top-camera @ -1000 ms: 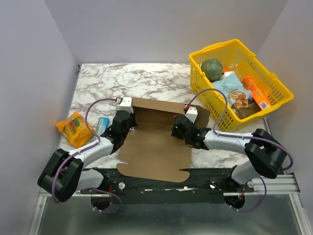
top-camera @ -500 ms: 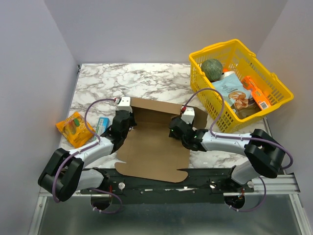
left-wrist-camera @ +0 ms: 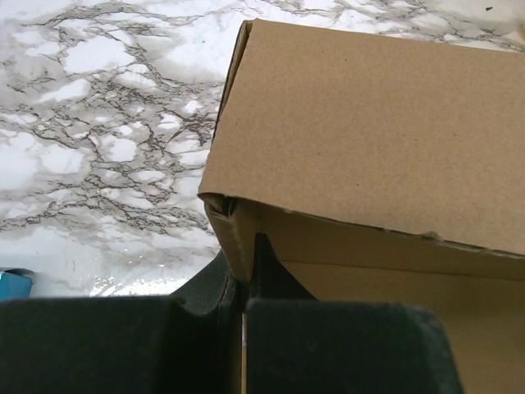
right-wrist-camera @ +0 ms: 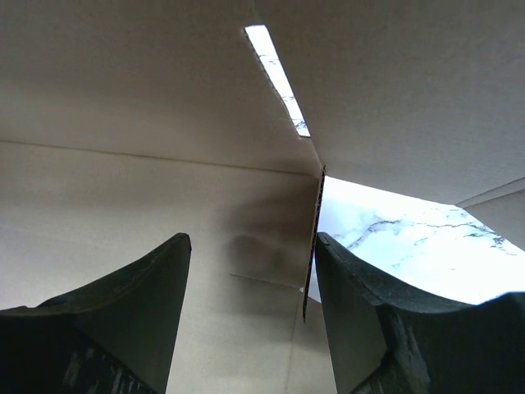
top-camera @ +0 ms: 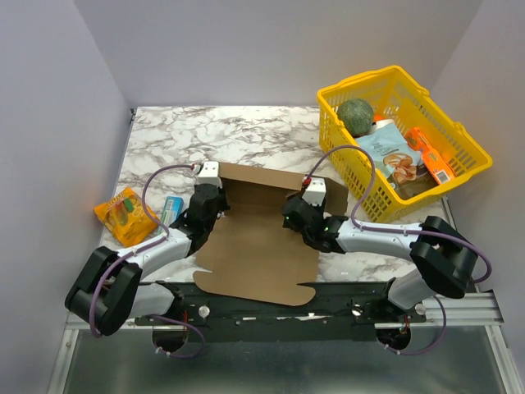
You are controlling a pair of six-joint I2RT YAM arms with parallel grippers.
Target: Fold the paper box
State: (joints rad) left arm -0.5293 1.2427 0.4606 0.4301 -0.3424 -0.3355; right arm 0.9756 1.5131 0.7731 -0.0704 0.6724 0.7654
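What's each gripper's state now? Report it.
Left gripper: closed on the paper box at its left edge.
Right gripper: open, holding nothing, inside the paper box.

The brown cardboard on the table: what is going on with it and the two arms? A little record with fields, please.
Item: paper box, partly folded, on the marble table
Shape: back wall raised, front panel lying flat
Left fingers: shut on the box's left edge, near the back corner
Right fingers: open, inside the box by its right back corner, holding nothing
Nearby: yellow basket at the right, orange packet at the left
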